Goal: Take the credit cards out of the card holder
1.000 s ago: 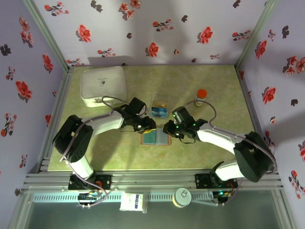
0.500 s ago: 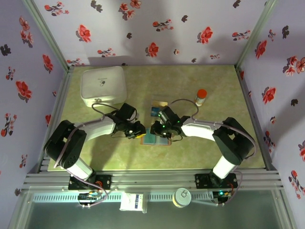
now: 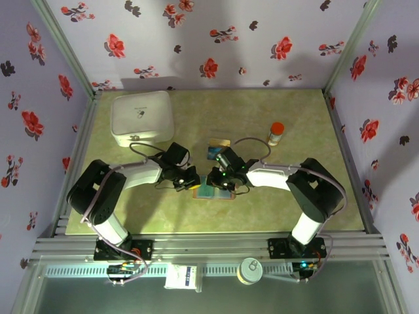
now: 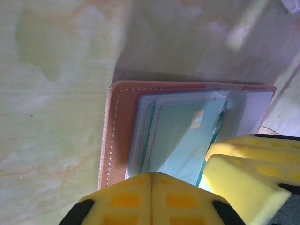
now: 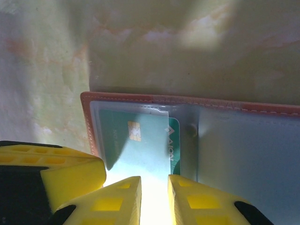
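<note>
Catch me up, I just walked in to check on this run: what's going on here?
Both arms meet over the open card holder lying mid-table. The left gripper is shut, its fingers pressed together at the holder's edge. The right gripper has its fingers narrowly apart at the exposed edge of a teal credit card, which sits in its clear pocket. Whether the fingers grip the card is unclear. The card is not out yet.

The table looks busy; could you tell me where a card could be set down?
Bare table lies at the back between the white box and the red-capped bottle, and along the near edge. Crowded middle: left gripper and right gripper at the card holder, clear box just behind.
</note>
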Robot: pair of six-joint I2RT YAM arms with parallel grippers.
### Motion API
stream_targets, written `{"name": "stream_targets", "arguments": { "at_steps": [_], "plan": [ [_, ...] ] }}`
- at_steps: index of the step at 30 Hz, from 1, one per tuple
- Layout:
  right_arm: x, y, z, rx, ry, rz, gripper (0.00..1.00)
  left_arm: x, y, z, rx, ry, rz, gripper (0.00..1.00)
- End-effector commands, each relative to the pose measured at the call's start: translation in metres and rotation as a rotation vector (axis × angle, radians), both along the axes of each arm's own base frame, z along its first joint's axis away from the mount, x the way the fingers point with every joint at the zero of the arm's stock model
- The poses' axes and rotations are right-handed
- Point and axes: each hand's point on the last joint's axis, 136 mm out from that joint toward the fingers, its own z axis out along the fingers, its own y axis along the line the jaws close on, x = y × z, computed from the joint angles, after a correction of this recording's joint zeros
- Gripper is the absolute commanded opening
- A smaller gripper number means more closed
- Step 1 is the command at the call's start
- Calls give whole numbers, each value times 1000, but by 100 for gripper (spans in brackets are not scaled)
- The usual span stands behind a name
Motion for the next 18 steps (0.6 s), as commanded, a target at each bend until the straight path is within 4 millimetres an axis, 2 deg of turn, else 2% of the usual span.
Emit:
{"name": "stream_targets", "arguments": {
  "at_steps": [1, 5, 9, 12, 18],
  "plan": [
    [0, 6, 0, 7, 10, 4, 23, -3, 7, -8, 35, 4, -21, 5],
    [-2, 4, -5, -7, 21, 8, 23, -5, 11, -12, 56, 12, -22, 5],
    [-5, -7, -10, -67, 24, 3, 23, -6, 14, -14, 73, 11, -23, 5],
    [-5, -14, -10, -105, 14, 6, 23, -7, 16, -17, 81, 16, -25, 5],
    [-4, -16, -4, -116, 0, 13, 23, -7, 16, -19, 85, 21, -25, 5]
  ]
}}
